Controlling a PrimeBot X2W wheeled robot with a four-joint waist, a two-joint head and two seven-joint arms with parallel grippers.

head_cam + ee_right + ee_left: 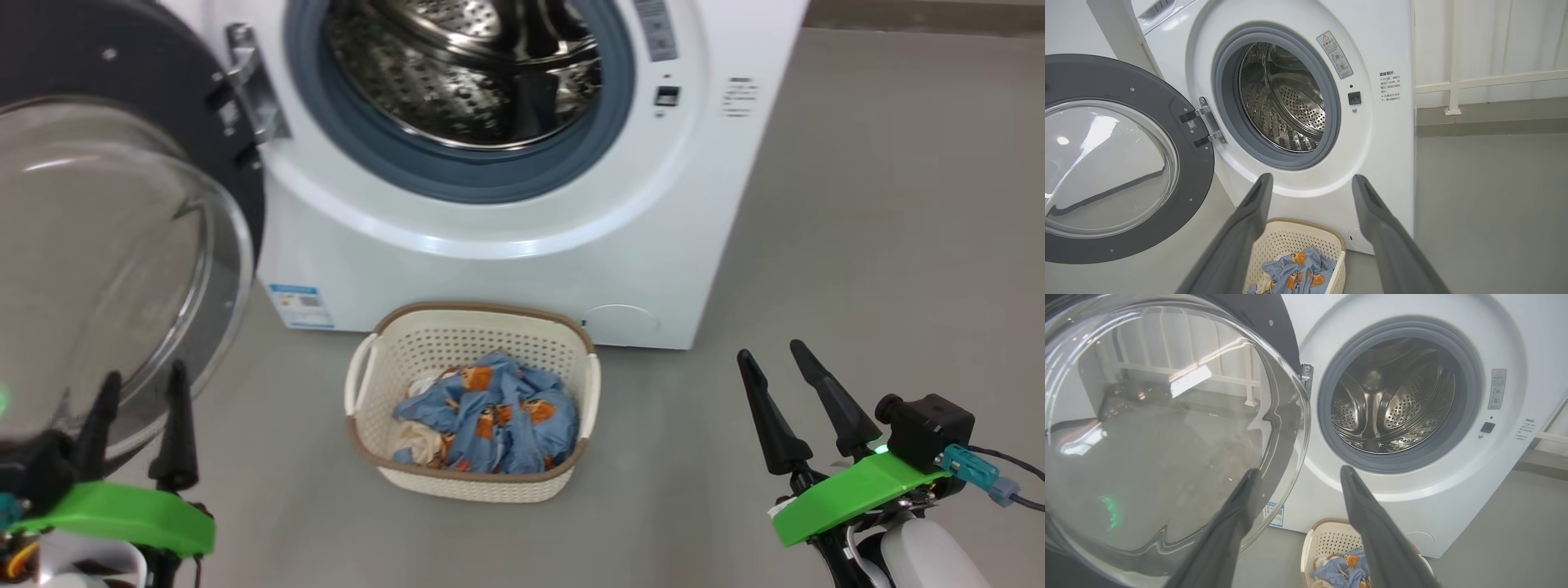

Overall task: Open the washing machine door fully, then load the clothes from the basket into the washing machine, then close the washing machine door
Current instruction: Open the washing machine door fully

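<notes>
— Grey floor is stretching before the washing machine, with the washing machine door hanging wide on your left, baring the drum.
— Where are the clothes lying?
— Bunched in the basket, which is sitting just before the machine, under the opening, likely for a short lift. Your left gripper and right gripper are both hovering, fingers spread, gripping nothing.

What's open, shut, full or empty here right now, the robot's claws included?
Washing machine door: swung wide open.
Drum: empty.
Basket: upright, part filled.
Clothes: crumpled in the basket, not yet loaded.
Left gripper: open, empty.
Right gripper: open, empty.
</notes>
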